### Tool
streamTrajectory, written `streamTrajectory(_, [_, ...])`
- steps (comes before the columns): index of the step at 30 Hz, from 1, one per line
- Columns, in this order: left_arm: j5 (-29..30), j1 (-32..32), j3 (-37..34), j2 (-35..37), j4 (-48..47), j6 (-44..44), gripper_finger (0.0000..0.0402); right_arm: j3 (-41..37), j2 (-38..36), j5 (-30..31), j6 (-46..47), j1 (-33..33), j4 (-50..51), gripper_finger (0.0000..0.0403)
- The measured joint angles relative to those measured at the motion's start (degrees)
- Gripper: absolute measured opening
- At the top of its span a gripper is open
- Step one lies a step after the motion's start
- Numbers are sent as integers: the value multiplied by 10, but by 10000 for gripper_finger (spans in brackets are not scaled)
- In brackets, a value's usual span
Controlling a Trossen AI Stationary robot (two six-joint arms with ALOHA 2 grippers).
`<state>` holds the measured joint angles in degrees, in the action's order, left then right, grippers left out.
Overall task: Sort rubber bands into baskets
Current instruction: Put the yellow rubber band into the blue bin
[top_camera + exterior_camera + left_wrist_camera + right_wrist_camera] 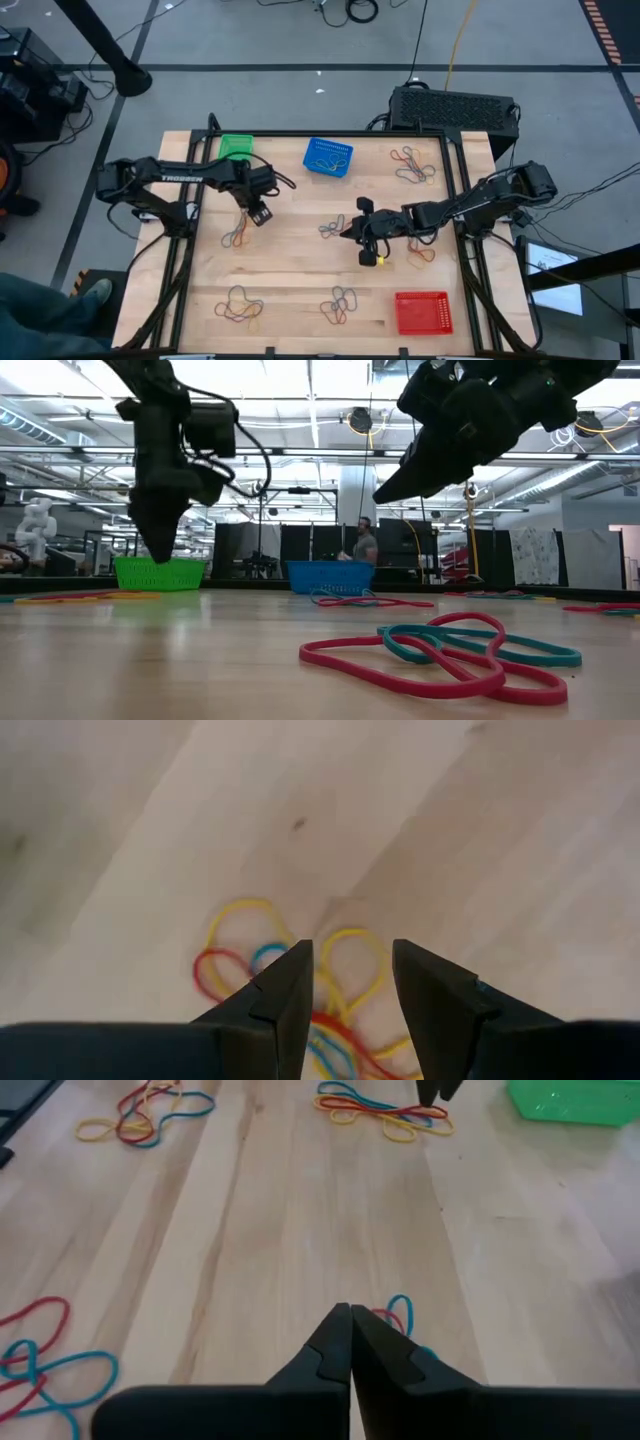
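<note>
From above: left pincer (259,214) poised over a small tangle of rubber bands (236,237) on the worktop (290,290), near the green basket (236,147); blue basket (328,157) at the far edge, red basket (423,312) at the near right corner. Right pincer (368,243) mid-worktop beside another cluster (335,229), apparently waiting.

At table height: left pincer (160,545) hanging clear of the wood, not touching yet. Best lowered straight down, slowly, until the tips just meet the surface.

Left wrist: fingers (280,1005) parted, nothing between them, straddling loops of the yellow, red and blue bands (243,945). Better to centre on a single strand before closing, so only one colour lifts; otherwise likely to drag the whole knot.

Right wrist: pincer (350,1350) shut tight, empty, a blue and red loop (399,1314) just beyond its tips.
</note>
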<state>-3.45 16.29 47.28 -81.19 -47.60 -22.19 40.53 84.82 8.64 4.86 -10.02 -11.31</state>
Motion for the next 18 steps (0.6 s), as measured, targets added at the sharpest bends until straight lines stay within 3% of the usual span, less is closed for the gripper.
streamTrajectory(8, [41,0,-22,-2,5,-10,146,0,0,0,0,1,-1,0])
streamTrajectory(18, [41,0,-65,-2,59,-19,146,0,0,0,0,1,-1,0])
